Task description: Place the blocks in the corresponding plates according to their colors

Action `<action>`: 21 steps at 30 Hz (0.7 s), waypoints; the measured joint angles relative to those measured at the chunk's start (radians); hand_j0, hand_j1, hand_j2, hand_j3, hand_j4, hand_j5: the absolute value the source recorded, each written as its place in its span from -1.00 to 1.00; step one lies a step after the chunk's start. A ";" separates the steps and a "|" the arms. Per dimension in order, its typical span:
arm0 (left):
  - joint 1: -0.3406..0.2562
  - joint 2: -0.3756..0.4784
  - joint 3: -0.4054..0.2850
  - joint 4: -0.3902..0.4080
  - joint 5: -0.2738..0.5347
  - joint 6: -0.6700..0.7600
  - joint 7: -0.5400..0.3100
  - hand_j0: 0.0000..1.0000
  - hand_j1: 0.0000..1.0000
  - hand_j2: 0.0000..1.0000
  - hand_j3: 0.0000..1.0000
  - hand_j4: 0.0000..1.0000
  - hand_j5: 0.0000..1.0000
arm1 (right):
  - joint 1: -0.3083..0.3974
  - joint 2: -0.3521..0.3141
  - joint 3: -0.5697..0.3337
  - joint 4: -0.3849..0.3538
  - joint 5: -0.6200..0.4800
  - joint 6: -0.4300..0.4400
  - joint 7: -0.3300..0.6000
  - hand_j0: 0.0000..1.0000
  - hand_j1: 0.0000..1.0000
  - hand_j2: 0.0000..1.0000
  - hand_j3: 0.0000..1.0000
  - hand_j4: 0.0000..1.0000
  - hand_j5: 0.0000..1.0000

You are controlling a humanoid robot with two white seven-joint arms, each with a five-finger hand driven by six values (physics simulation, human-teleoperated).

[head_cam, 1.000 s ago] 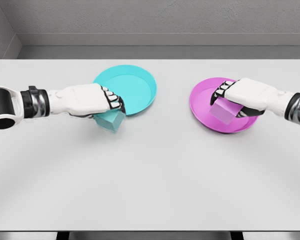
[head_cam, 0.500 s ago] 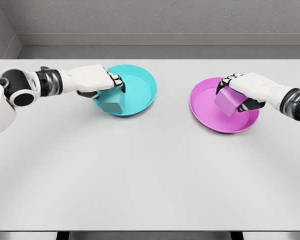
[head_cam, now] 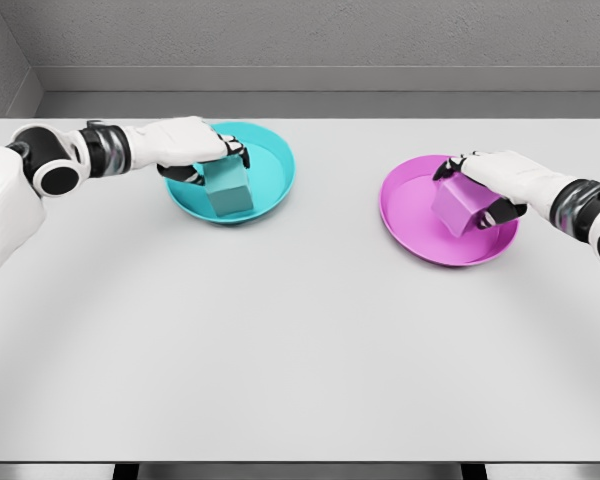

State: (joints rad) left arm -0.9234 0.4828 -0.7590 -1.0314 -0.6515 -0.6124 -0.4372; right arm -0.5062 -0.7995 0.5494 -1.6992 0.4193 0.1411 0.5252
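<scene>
Fingers [head_cam: 232, 152] of the left hand [head_cam: 185, 145]: dark-tipped, curled down and clamped on the top of the teal block [head_cam: 228, 189]. The arm is seen entering from the left edge of the picture, its white shell and dark wrist band lying to the left of the teal plate [head_cam: 270, 190].

Teal block: held inside the teal plate, on the plate's left half, slightly tilted; whether its underside rests on the plate floor cannot be told.

Teal plate: round, shallow, set on the grey worktop [head_cam: 300, 340]; its left rim is partly covered by the left hand.

Pink plate [head_cam: 410, 210]: round, shallow, placed well to the right of the teal plate, with bare worktop between the two.

Pink block [head_cam: 458, 205]: found inside the pink plate, on its right half, tilted, with one corner turned toward the teal plate; contact with the plate floor cannot be confirmed.

Right hand [head_cam: 500, 180]: laid over the pink block from the right, its fingers [head_cam: 450, 168] wrapped over the block's upper edge and closed on it. The forearm is seen leaving by the right edge of the picture.
</scene>
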 measured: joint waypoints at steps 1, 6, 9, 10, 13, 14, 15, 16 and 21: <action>-0.011 0.002 0.000 0.001 0.003 0.000 0.000 1.00 1.00 1.00 1.00 1.00 1.00 | 0.000 0.000 0.000 -0.001 0.000 0.000 0.000 0.99 0.99 0.99 0.99 0.99 0.99; -0.048 0.013 0.006 0.026 0.009 0.000 0.001 1.00 1.00 1.00 1.00 1.00 1.00 | 0.000 0.001 0.000 -0.003 0.000 0.001 -0.001 0.99 0.99 0.99 0.99 0.99 0.99; -0.055 0.048 0.008 0.032 0.038 0.000 0.001 1.00 1.00 1.00 1.00 1.00 1.00 | -0.011 0.001 0.000 -0.005 0.000 0.001 0.000 1.00 1.00 1.00 1.00 1.00 1.00; -0.048 0.067 0.008 0.031 0.061 -0.001 0.000 1.00 1.00 1.00 1.00 1.00 1.00 | -0.017 0.000 -0.001 -0.006 0.000 0.001 0.000 1.00 1.00 1.00 1.00 1.00 1.00; -0.020 0.129 0.005 -0.027 0.121 -0.001 0.000 1.00 1.00 1.00 1.00 1.00 1.00 | -0.018 -0.007 -0.007 -0.017 0.000 -0.002 0.000 1.00 1.00 1.00 1.00 1.00 1.00; -0.003 0.156 0.004 -0.065 0.134 -0.001 0.000 1.00 1.00 1.00 1.00 1.00 1.00 | -0.018 -0.008 -0.009 -0.020 -0.001 -0.005 0.000 1.00 1.00 1.00 1.00 1.00 1.00; 0.008 0.186 0.004 -0.102 0.148 -0.001 0.000 1.00 1.00 1.00 1.00 1.00 1.00 | -0.018 -0.010 -0.011 -0.023 -0.002 -0.007 0.000 1.00 1.00 1.00 1.00 1.00 1.00; 0.029 0.217 0.005 -0.136 0.164 -0.001 -0.001 1.00 1.00 1.00 1.00 1.00 1.00 | -0.018 -0.014 -0.012 -0.025 -0.003 -0.010 0.000 1.00 1.00 1.00 1.00 1.00 1.00; 0.083 0.339 0.026 -0.237 0.223 -0.001 -0.001 1.00 1.00 1.00 1.00 1.00 1.00 | 0.020 -0.080 -0.058 -0.042 -0.011 -0.102 -0.002 1.00 1.00 1.00 1.00 1.00 1.00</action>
State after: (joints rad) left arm -0.8407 0.8218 -0.7329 -1.2689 -0.4282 -0.6134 -0.4379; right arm -0.4863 -0.8796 0.4917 -1.7410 0.4085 0.0394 0.5230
